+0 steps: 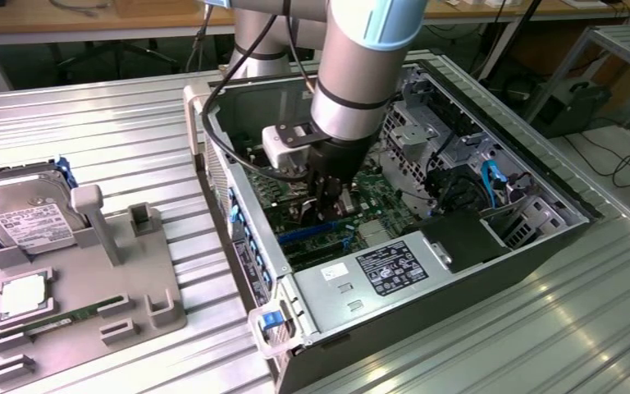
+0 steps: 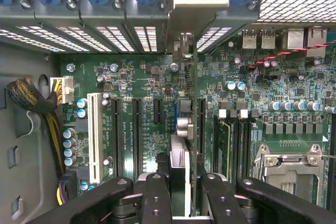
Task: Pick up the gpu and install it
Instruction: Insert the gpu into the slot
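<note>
Fingers of my gripper pinch the gpu, seen edge-on, mostly hidden between them. Thin card with a silvery bracket at its 12 o'clock end, standing over the motherboard slots inside the case.

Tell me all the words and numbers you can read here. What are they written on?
None can be read for sure.
Hard drive white sticker: print too small.
Power supply box black label inside the computer case: print too blurred.
Green main board: tiny white letters beside the slots, too small.
</note>
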Robot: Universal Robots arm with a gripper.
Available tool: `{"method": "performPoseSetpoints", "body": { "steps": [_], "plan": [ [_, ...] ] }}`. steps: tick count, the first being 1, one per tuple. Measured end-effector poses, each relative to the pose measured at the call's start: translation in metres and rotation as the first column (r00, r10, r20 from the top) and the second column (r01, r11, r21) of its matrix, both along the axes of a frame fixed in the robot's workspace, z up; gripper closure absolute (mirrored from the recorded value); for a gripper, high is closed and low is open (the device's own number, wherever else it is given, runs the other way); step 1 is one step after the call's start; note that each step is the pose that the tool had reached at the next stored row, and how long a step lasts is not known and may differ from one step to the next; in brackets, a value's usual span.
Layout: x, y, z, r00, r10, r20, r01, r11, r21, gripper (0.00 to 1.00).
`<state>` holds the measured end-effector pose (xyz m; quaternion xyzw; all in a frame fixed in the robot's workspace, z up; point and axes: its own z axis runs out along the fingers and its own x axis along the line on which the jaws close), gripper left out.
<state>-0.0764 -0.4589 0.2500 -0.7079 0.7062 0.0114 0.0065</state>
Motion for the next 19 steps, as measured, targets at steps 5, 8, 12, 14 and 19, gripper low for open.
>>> {"method": "performPoseSetpoints", "body": {
  "steps": [5,8,12,14,19],
  "plan": [
    [-0.0001,0.0002,-0.0022,1.0000,0.000,0.0000,0.000,1.0000,-0.0001,0.73],
    [-0.0001,0.0002,-0.0040,1.0000,0.000,0.0000,0.000,1.0000,-0.0001,0.73],
    [-0.0001,0.0002,-0.0060,1.0000,0.000,-0.0001,0.000,1.0000,-0.0001,0.73],
    [-0.0001,0.0002,-0.0070,1.0000,0.000,0.0000,0.000,1.0000,-0.0001,0.73],
    [-0.0001,0.0001,-0.0101,1.0000,0.000,-0.0001,0.000,1.0000,-0.0002,0.73]
  ]
}}
